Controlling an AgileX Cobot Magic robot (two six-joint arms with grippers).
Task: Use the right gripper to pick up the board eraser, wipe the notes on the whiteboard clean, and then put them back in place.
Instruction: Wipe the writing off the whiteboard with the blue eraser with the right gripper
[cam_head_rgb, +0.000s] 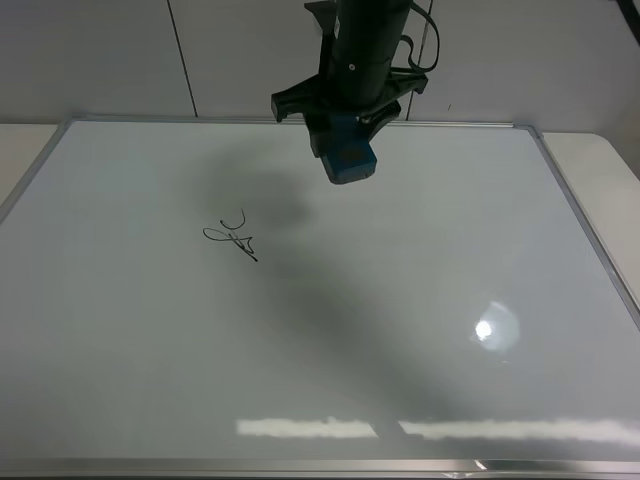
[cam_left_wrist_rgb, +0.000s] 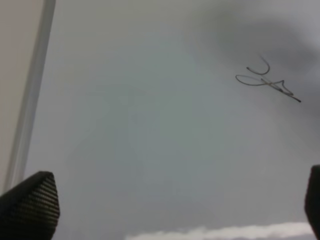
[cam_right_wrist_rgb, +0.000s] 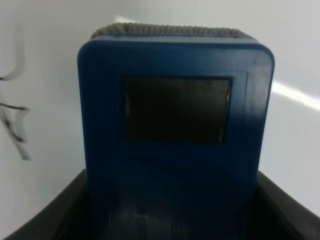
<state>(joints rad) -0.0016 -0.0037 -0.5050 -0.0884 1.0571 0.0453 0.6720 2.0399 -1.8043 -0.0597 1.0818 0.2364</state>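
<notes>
The right gripper (cam_head_rgb: 341, 118) is shut tight on the board eraser (cam_head_rgb: 349, 158), clamping its blue back end so that the grey felt (cam_right_wrist_rgb: 170, 31) faces away from the claw and down at the whiteboard (cam_head_rgb: 420, 300), ready for wiping. The eraser hangs well clear of the board, not touching it. The notes (cam_head_rgb: 232, 238) lie unwiped off to the gripper's left and further in over the board's middle, near the eraser but apart from it.

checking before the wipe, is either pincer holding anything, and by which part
The right pincer grips the board eraser by its sides near one end; the left pincer holds nothing.
</notes>
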